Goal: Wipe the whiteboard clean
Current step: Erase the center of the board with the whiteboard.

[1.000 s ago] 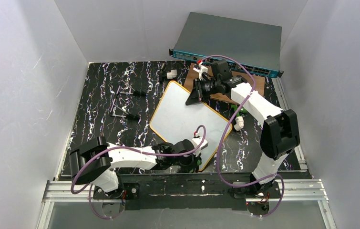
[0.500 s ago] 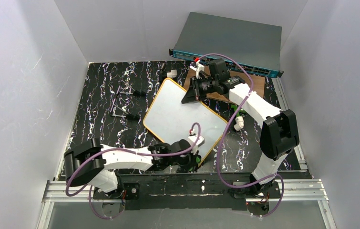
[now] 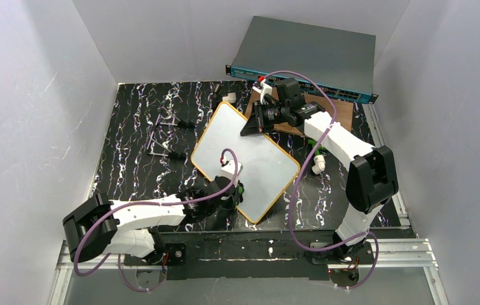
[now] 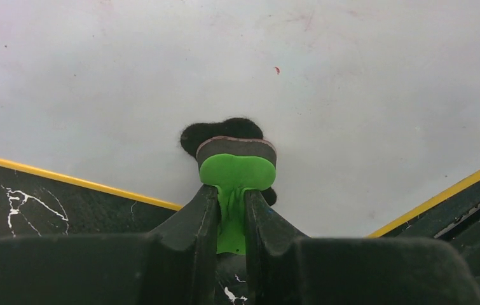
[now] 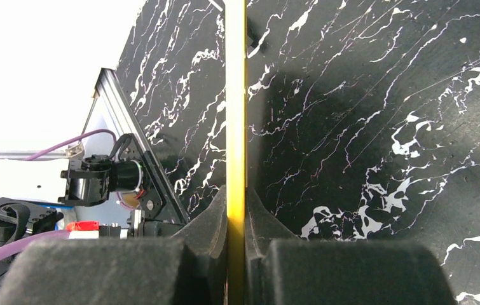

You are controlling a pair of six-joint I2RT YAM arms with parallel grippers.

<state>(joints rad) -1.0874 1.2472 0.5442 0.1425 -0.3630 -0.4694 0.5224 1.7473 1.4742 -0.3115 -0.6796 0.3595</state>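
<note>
Pinching a green eraser [image 4: 237, 166] with a fuzzy black pad, left pincer [image 4: 231, 194] sits on the smooth whiteboard [image 3: 262, 165] | right pincer [image 5: 236, 197] squeezes its thin yellow rim | whiteboard is tilted up over black marbled bench [image 3: 135, 165]

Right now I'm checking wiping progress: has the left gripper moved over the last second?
Yes. The left gripper, shut on the green eraser, went away from the base rail and leftward, farther onto the whiteboard.
</note>
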